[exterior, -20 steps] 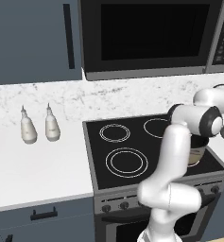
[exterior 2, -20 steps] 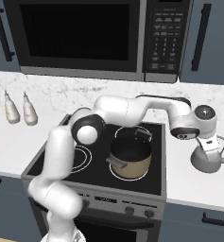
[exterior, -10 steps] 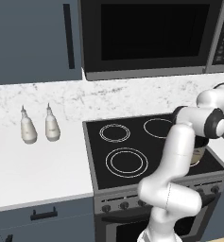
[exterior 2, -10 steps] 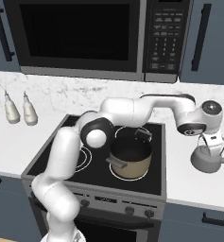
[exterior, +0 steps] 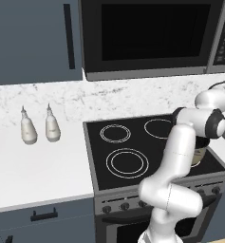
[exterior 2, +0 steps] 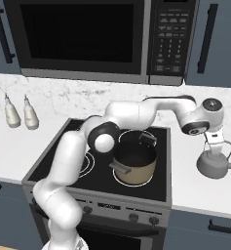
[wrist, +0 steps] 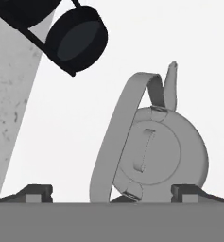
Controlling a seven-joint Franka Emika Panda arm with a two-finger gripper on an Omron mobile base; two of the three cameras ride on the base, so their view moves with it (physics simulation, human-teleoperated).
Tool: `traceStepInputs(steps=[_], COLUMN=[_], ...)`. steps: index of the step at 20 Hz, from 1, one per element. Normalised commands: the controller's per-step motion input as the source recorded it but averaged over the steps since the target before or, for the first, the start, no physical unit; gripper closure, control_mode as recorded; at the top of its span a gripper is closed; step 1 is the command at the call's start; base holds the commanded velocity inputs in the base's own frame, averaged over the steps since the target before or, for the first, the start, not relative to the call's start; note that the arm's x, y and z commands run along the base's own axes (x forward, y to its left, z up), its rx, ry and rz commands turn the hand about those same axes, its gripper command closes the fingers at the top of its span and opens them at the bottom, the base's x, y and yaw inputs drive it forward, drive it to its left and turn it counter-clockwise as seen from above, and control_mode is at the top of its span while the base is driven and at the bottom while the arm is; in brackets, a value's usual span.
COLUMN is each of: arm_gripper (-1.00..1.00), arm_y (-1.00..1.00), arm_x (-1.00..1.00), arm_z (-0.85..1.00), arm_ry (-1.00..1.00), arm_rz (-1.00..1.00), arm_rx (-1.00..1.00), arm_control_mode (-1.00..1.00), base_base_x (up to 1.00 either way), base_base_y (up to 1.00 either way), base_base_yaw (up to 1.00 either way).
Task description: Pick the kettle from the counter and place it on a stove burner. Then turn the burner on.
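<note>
The silver-grey kettle [exterior 2: 214, 166] stands upright on the white counter [exterior 2: 197, 193] just right of the cooktop. My gripper [exterior 2: 216, 148] hangs straight above it, close over the arched handle, and touches nothing. In the hand view I look down on the kettle [wrist: 163, 151], its handle [wrist: 117, 142] curving up toward me. The gripper [wrist: 112, 194] is open, with one fingertip on each side of the kettle. The wide double-ring burner [exterior: 128, 163] lies bare at the front left of the black cooktop [exterior: 133, 142].
A tan pot [exterior 2: 134, 163] sits on the cooktop's front right, beside the kettle and partly behind my arm. Two white bottles [exterior: 28, 129] [exterior: 52, 126] stand on the left counter. A microwave [exterior 2: 83, 39] hangs above the stove. Knobs [exterior 2: 131, 217] line the stove front.
My arm has stretched further right. The hand has shifted only slightly over the kettle and risen a little. The kettle and pot have not moved.
</note>
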Motion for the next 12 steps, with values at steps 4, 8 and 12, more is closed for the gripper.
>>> traceStepInputs(steps=[4, 8, 12], arm_gripper=[-1.00, -1.00, -1.00], arm_y=[0.00, 0.00, 0.00], arm_x=[0.34, 0.31, 0.28], arm_z=[-0.10, -0.11, -0.15], arm_ry=[0.00, 0.00, 0.00], arm_rz=[-0.09, -0.08, -0.07], arm_rx=[0.00, 0.00, 0.00], arm_control_mode=[-1.00, -1.00, -1.00], base_base_x=[0.00, 0.00, 0.00], base_base_y=[0.00, 0.00, 0.00], base_base_yaw=[0.00, 0.00, 0.00])
